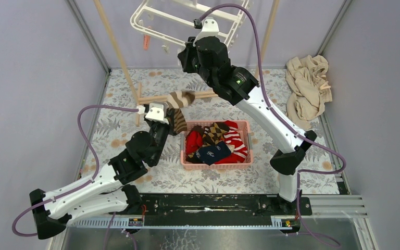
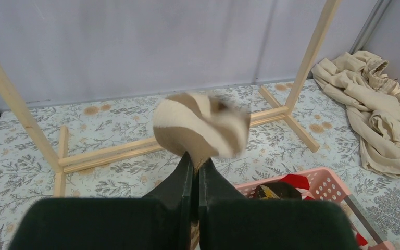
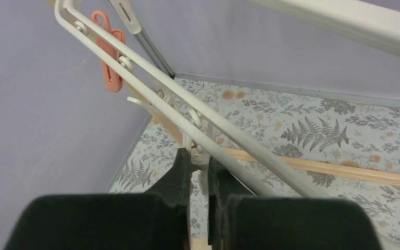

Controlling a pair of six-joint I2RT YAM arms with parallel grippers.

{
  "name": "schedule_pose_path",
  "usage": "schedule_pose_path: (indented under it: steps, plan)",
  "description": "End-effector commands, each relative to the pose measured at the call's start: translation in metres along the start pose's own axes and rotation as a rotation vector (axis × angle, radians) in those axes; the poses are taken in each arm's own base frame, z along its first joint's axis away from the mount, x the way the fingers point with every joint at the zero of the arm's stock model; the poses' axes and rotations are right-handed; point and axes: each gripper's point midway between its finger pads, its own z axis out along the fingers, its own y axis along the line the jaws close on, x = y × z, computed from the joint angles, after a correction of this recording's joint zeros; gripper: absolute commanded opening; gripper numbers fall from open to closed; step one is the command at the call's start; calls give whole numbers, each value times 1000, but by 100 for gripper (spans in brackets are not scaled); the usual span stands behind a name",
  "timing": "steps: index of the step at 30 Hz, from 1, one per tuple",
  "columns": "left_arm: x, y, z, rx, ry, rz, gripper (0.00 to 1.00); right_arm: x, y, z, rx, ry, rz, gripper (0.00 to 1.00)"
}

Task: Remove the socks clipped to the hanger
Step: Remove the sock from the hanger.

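Top external view: a white plastic rectangular hanger with crossbars and dangling clips (image 1: pixel 159 27) hangs at 12 o'clock, near the back wall, from a pale wooden pole frame (image 1: pixel 115 44). The right arm reaches up from 5 o'clock to the hanger's near edge. The left arm stretches from 8 o'clock toward the middle of the floral-patterned table (image 1: pixel 125 104).

The left gripper (image 2: pixel 194 162) has its jaws pressed together on a brown-and-cream striped sock (image 2: pixel 200 130). The sock bunches above the fingertips, clear of the hanger (it looks blurred in the left wrist view). It is held just at 10 o'clock of a pink plastic slotted basket (image 1: pixel 250 136) that sits mid-table. The basket holds a heap of loose socks (image 1: pixel 216 146) in red, argyle and navy.

In the right wrist view, the right gripper (image 3: pixel 199 159) has its jaws nearly closed. Between them is a small white clip (image 3: pixel 200 151) that dangles under the hanger's rail. I cannot tell whether any fabric is in that clip. An orange plastic clip (image 3: pixel 112 60) hangs from the same rail toward 11 o'clock, well apart from the fingers.

A crumpled beige cloth (image 1: pixel 307 88) lies on the table at 2 o'clock, against the right wall.
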Motion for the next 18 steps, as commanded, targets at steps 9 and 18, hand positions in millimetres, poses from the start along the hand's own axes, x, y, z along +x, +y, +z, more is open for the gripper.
schedule_pose_path:
  steps: [9, 18]
  plan:
    - [-21, -9, -10, 93, -19, -28, 0, -17, 8, -13, -87, -39, 46, 67]
    - [-33, -71, -9, 351, 49, -122, 0, 9, -26, -77, -108, 18, -4, 89]
